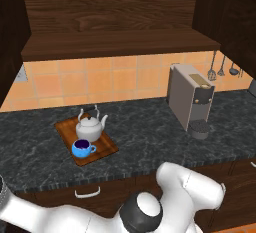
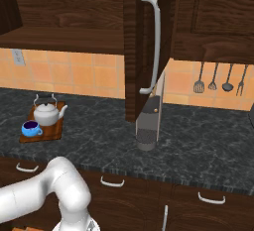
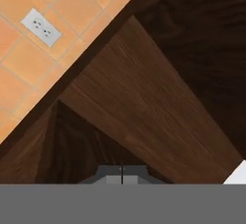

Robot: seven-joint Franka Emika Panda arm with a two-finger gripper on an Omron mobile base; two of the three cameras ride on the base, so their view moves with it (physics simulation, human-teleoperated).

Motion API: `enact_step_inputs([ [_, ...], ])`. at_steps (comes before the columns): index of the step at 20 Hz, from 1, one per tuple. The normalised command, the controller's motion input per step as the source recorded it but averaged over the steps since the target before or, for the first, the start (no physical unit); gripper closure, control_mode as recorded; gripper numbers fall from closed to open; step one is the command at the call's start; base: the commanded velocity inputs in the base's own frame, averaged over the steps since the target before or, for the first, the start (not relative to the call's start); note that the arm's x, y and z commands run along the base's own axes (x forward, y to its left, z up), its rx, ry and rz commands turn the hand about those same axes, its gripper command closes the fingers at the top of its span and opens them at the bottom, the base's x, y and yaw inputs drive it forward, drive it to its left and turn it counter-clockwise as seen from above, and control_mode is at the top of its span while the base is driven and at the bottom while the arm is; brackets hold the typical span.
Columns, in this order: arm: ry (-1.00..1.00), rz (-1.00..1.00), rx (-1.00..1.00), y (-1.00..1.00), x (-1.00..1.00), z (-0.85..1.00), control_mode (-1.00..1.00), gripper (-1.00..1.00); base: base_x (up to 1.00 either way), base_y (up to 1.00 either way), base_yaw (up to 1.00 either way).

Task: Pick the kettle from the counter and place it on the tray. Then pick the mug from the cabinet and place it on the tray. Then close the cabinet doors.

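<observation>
Kettle (image 1: 90,126) and mug (image 1: 82,148) sit on tray (image 1: 108,147); hand (image 3: 122,174) pressed together (facing cabinet wood)

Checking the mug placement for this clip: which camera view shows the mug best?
The left base view: the mug sits large and unblocked on the tray, in front of the kettle, with its handle visible. The right base view shows the mug smaller, off at the left. The hand view faces wood and tiled wall instead.

one kettle (image 1: 90,126), one mug (image 1: 82,148), one tray (image 1: 107,148)
</observation>
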Motion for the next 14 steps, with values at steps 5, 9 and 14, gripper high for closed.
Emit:
enact_step_inputs([
  [5, -0.03, -0.07, 0.00, -1.00, 0.00, 0.23, -1.00, 1.00, 0.00, 0.00, 0.00],
  [9, -0.02, -0.05, 0.00, -0.89, 0.14, 0.67, -1.00, 1.00, 0.00, 0.00, 0.00],
  [14, -0.01, -0.01, 0.00, -0.86, 0.33, 0.60, -1.00, 1.00, 0.00, 0.00, 0.00],
])
